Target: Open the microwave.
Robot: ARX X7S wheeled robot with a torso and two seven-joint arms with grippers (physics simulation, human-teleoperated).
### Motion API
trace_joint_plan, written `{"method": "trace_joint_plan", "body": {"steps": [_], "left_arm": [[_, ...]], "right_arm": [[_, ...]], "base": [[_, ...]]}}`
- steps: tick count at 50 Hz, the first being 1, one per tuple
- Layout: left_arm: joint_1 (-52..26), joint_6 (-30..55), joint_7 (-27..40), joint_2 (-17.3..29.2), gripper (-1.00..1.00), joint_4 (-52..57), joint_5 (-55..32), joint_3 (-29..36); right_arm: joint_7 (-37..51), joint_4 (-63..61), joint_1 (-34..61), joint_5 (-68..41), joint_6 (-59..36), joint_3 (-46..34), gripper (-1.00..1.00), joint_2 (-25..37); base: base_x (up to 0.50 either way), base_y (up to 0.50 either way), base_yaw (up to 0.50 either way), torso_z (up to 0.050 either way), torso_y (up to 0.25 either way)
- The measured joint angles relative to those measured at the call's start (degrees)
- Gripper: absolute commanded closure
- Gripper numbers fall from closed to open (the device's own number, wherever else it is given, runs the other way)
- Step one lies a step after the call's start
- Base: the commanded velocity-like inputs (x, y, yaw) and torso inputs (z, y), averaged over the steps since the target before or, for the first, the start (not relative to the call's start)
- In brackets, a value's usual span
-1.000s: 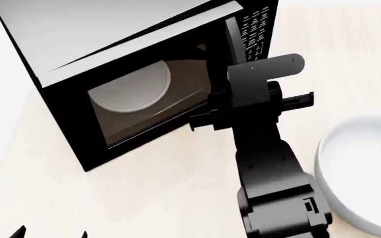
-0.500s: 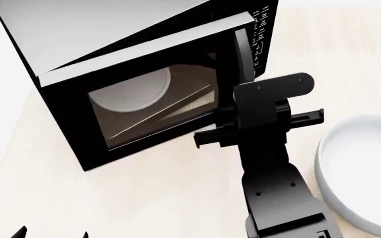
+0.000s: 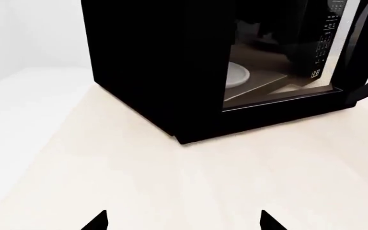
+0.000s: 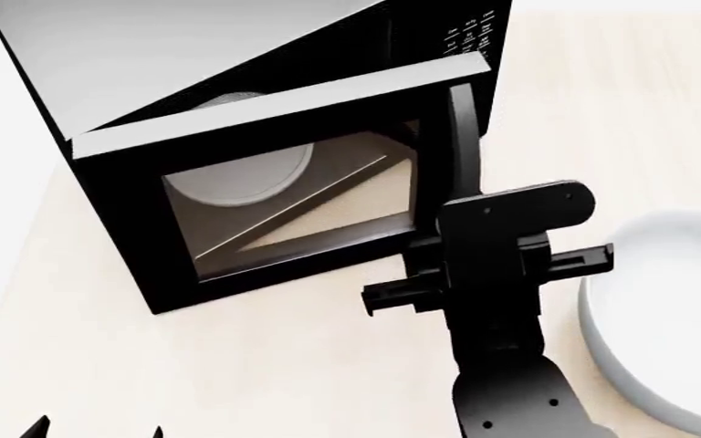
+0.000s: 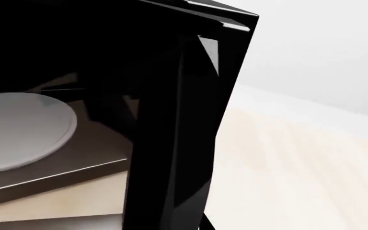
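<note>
Item: microwave (image 4: 241, 173), standing at ten o'clock on the pale surface (image 4: 266, 365); its door (image 4: 314, 219) had swung further ajar than a second earlier, the handle edge drawn outward by the right tool (image 4: 430, 265). Right tool's jaws were hidden behind the wrist, so closure could not be told; left tool (image 3: 182, 221) idle, tips apart. White bowl (image 4: 655, 319) at four o'clock; opening judged partly complete.
</note>
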State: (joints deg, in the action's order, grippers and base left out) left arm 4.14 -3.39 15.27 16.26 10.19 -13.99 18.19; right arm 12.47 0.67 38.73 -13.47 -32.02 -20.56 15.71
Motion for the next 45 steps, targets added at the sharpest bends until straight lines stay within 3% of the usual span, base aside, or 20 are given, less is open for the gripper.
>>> {"method": "trace_joint_plan", "body": {"steps": [45], "left_arm": [[0.2, -0.3, 0.9, 0.8, -1.00, 0.5, -0.4, 0.8]], "right_arm": [[6.2, -15.7, -11.1, -0.8, -2.9, -0.4, 1.00, 3.3]], "base": [[0.00, 0.00, 0.00, 0.001, 0.003]]}}
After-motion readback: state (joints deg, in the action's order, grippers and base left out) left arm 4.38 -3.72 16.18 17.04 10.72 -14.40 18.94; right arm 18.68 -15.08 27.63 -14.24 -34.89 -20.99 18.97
